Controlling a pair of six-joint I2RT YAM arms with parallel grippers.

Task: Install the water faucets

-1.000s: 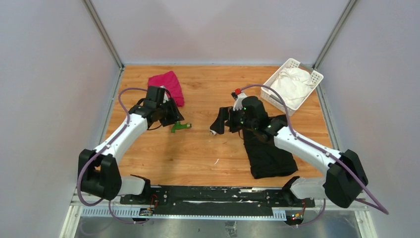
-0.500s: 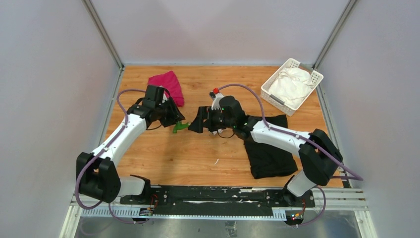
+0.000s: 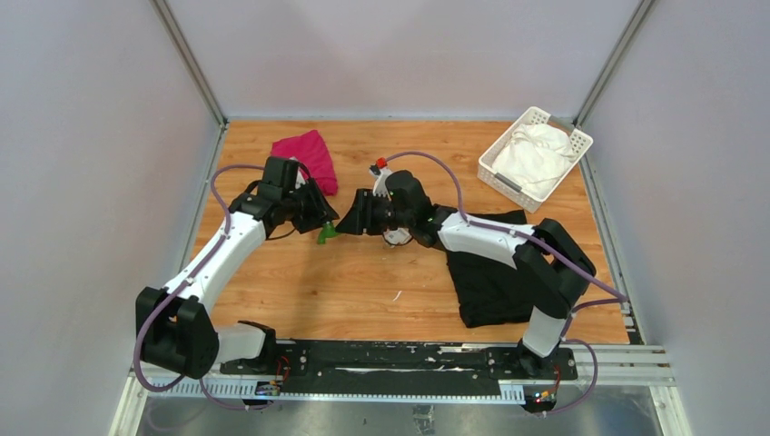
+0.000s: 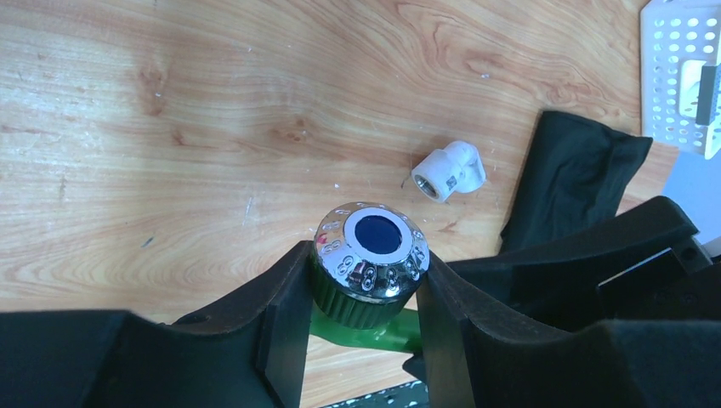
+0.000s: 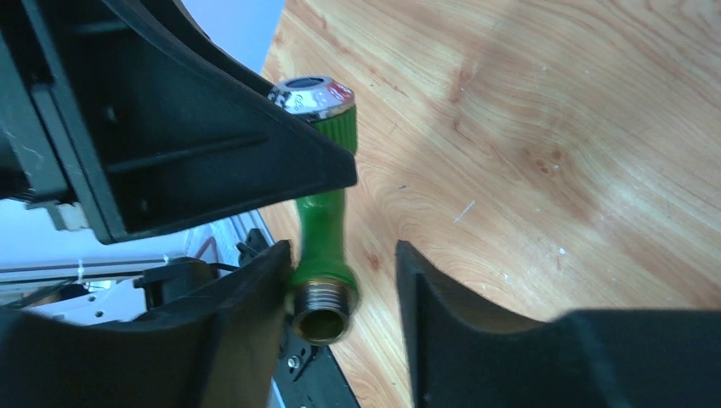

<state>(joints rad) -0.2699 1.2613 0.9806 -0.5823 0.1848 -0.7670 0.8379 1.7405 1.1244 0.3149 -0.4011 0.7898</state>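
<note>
Left end effector (image 4: pixel 364 267): clenched on the green tap (image 4: pixel 372 236). Its two black fingers (image 4: pixel 285 323) press the ribbed green sides of the knob. The knob's chrome cap with its dark blue centre faces the left wrist camera.

Tap is lifted off the tabletop (image 3: pixel 363 286), left of the middle, between the two arms. In the right wrist view its green body (image 5: pixel 323 223) runs down from the knob to a metal threaded end with an open mouth.

Right end effector (image 5: pixel 343 276): closing, fingers spread on either side of the threaded end. One finger (image 5: pixel 246 314) is touching or just beside the thread, cannot tell which. The other stands apart with bare wood showing between.

White pipe fitting (image 4: pixel 449 170): lying on the wood on its side, near the edge of the black cloth (image 4: pixel 578 174), apart from both end effectors.

Also on the tabletop: a red cloth (image 3: pixel 307 154) at the far left. A white basket (image 3: pixel 531 115) at the far right corner holds a white cloth (image 3: pixel 538 150).
</note>
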